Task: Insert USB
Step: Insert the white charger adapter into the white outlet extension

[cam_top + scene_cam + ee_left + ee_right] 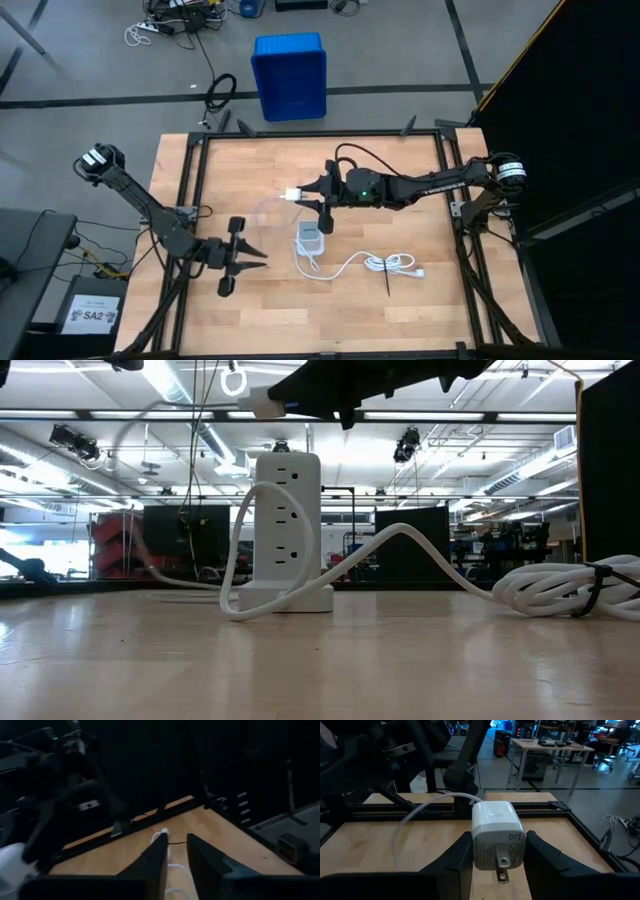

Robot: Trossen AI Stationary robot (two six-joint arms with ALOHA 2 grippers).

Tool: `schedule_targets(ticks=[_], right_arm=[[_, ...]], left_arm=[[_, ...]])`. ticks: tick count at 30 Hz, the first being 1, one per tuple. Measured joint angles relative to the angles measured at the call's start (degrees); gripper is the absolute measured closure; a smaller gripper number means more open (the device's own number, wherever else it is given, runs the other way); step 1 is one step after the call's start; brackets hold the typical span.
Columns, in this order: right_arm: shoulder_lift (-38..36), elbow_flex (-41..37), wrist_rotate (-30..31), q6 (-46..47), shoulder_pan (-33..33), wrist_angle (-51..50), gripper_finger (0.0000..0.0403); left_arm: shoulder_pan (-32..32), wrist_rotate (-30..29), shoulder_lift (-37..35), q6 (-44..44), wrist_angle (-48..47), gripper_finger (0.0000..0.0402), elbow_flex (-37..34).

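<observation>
My right gripper [303, 194] reaches from the table's right to its middle and is shut on a small white charger block [497, 832]. The block hangs in the air above and beyond the white power tower [287, 520]. The USB, a thin whitish cable [407, 817], leaves the block's far face and sags in a loose loop [262, 212] toward the table. Its other end does not show. My left gripper [258, 262] moves, nearly shut, near the table's left side, its fingers pointing toward the tower [309, 238]. My right gripper pinches the charger block by its two opposite side faces [479, 845] between the two fingers [460, 855]. The fingers are level, coming from the table's right. The block is lifted clear, its metal prongs [502, 867] facing back toward the wrist and the USB cable trailing slack from its far face.
The power tower stands upright on its base at the table's middle. Its thick white cord runs right to a coil bound with a black tie [390, 263], which also lies low at the right of the low view [560, 588]. A black frame edges the table; a blue bin [289, 76] sits beyond it.
</observation>
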Motion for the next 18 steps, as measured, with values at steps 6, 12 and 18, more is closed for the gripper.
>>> schedule_targets(ticks=[6, 12, 18], right_arm=[[0.0, -0.02, 0.0, 0.04, 0.0, -0.11, 0.0296], [0.0, 0.0, 0.01, 0.26, 0.16, 2.01, 0.0296], [0.0, 0.0, -0.06, 1.12, 0.33, 1.69, 0.0296]], left_arm=[[0.04, -8.6, 0.0, -2.04, -0.35, 0.0252, 0.0], [2.75, -8.97, 5.56, -9.36, 4.44, 0.0172, 0.0], [3.66, -12.95, 11.95, -8.19, 12.37, 0.0155, -0.04]])
